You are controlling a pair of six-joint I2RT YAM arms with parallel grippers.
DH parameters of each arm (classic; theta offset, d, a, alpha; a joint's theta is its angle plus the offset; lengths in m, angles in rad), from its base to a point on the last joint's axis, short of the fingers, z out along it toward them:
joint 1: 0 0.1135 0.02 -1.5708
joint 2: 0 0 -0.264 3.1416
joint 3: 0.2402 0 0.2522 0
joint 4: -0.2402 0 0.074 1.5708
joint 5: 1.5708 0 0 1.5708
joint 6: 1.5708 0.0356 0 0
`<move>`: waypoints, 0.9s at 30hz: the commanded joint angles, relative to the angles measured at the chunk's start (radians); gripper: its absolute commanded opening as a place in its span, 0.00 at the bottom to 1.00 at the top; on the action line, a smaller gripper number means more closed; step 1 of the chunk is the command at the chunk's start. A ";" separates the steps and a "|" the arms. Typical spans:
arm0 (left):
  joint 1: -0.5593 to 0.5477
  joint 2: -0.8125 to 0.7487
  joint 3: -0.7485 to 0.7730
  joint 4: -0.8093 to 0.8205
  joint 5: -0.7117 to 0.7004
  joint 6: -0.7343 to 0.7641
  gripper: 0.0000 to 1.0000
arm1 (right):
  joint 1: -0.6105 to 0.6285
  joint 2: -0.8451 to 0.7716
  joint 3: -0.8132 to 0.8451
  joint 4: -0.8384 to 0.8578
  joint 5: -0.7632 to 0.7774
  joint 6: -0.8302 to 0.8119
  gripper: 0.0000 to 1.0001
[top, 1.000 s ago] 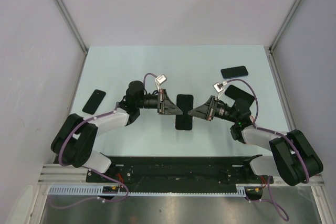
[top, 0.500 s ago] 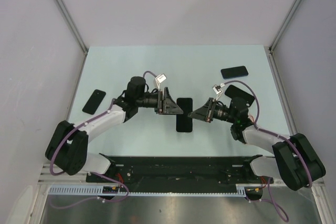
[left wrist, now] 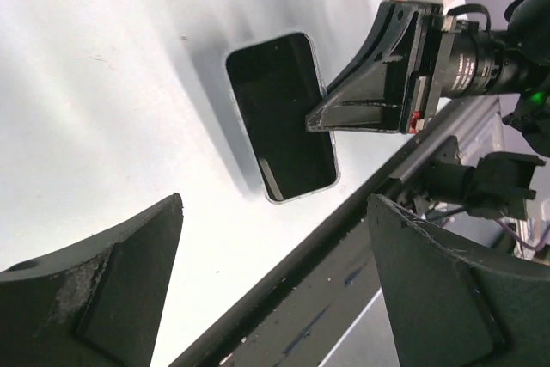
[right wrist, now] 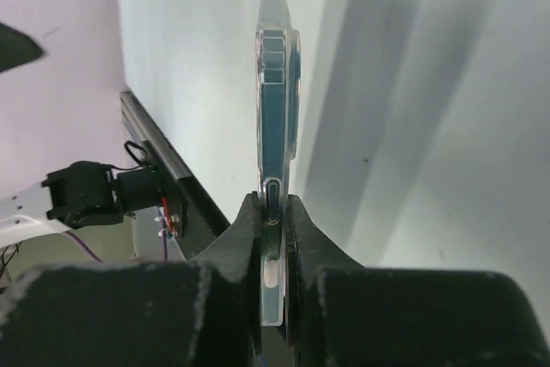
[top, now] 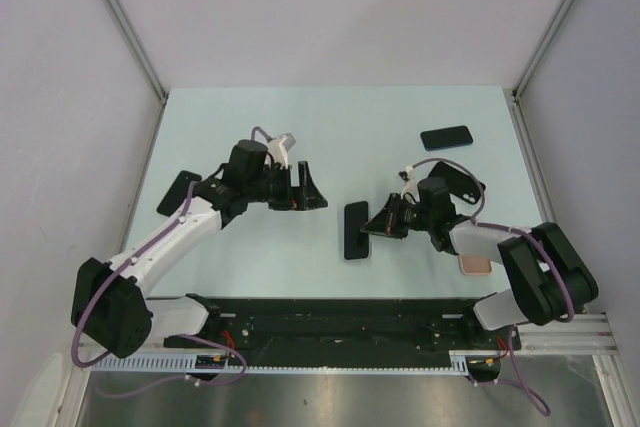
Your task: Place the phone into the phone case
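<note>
Phone [left wrist: 279,113]: it is held up between your two arms, over the near half of the table [top: 250,127], with its dark face turned toward the left wrist camera.
Phone case [right wrist: 277,58]: clear. Its rim runs round the phone's dark face, and seen edge-on from your right wrist it is a thin slab, clear and bluish.
Right gripper [right wrist: 273,212]: clenched on one long side of the phone, its fingers pinching front and back through the case.
Left gripper [left wrist: 275,211]: released, with the fingers spread wide. It faces the phone from the left, apart from it and touching nothing.
Contact with table: the phone casts a shadow on the surface beside it. You cannot tell whether any edge of it rests on the table.
Second phone [top: 446,137]: black, lying flat at the far right of the table, well apart from both grippers.
Dark flat item [top: 179,192]: lies by the table's left edge, just beside your left arm.
Pink item [top: 475,265]: partly hidden under your right arm, near the table's front edge.
</note>
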State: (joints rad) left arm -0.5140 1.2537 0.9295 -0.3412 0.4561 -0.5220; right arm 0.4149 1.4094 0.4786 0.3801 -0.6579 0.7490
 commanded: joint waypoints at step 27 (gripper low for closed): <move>0.129 0.026 0.045 -0.156 -0.184 -0.013 0.91 | 0.005 0.252 0.235 -0.376 0.285 -0.224 0.12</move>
State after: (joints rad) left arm -0.4408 1.2541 0.9298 -0.4316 0.3470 -0.5106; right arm 0.4259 1.6073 0.7090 0.0505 -0.5262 0.6140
